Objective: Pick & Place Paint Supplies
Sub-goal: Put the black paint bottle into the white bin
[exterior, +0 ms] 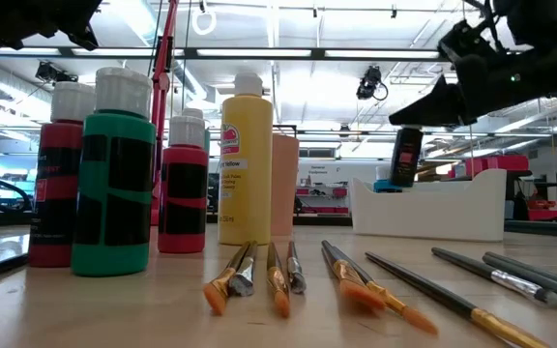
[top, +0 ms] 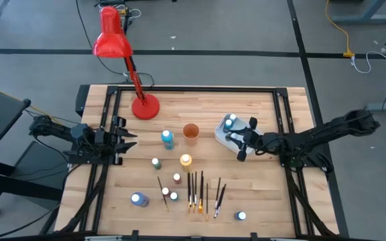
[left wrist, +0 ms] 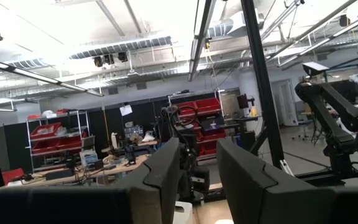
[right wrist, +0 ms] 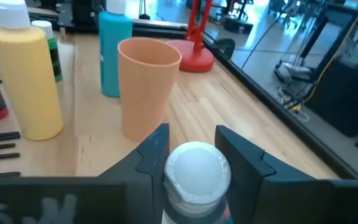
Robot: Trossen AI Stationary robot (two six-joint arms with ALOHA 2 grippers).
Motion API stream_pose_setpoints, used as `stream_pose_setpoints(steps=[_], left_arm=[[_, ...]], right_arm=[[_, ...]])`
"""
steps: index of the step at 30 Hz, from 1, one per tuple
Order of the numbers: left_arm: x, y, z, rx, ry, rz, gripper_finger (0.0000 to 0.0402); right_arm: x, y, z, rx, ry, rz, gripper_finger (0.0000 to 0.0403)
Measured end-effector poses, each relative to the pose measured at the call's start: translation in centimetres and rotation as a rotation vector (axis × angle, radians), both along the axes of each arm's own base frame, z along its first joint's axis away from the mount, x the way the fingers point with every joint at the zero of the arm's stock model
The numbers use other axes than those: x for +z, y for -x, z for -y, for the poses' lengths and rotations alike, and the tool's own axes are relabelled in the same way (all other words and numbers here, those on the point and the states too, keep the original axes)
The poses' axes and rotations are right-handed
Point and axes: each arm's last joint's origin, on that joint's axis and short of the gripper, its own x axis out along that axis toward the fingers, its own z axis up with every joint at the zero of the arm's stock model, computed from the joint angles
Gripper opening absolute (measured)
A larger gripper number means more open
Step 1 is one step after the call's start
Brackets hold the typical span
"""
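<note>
My right gripper (right wrist: 191,146) hangs over the white tub (top: 221,130) and is shut on a dark, white-capped paint bottle (exterior: 406,155). Most of the other bottles stand upright on the wooden table: blue (top: 167,138), yellow (top: 185,161), green (top: 155,163), red (top: 177,179) and a few near the front edge (top: 137,199). Several dark-handled brushes (top: 196,191) lie flat beside them, with their orange ends toward the near edge. My left gripper (top: 122,137) waits open at the table's left side, held level above the wood. My right gripper has the bottle at its top. The white cap (right wrist: 197,171) sits between the two fingers (right wrist: 154,149), which come level from the table's right side. The bottle stands upright with its lower end at the tub's rim (exterior: 424,184). Whether it rests inside is hidden by the tub wall.
An orange cup (top: 191,132) stands just left of the tub. The red desk lamp's base (top: 145,107) sits at the far left of the table. A black frame rail (top: 193,89) runs round the table edges. Bare wood lies between the tub and the brushes.
</note>
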Motion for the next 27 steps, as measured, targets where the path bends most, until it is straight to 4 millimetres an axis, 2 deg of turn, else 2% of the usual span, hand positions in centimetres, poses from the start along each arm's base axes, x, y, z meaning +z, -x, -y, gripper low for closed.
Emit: stream_pose_setpoints(steps=[16,22,27], left_arm=[[0.0,0.0,0.0,0.0,0.0,0.0,0.0116],[0.0,0.0,0.0,0.0,-0.001,0.0,0.0116],[0.0,0.0,0.0,0.001,-0.001,-0.001,0.0116]], right_arm=[[-2.6,-1.9,0.2,-0.135,0.024,-0.019,0.0116],[-4.3,-2.6,1.1,-0.184,0.013,-0.052,0.0116],[-4.8,-3.1,1.6,-0.195,0.012,-0.02,0.0117]])
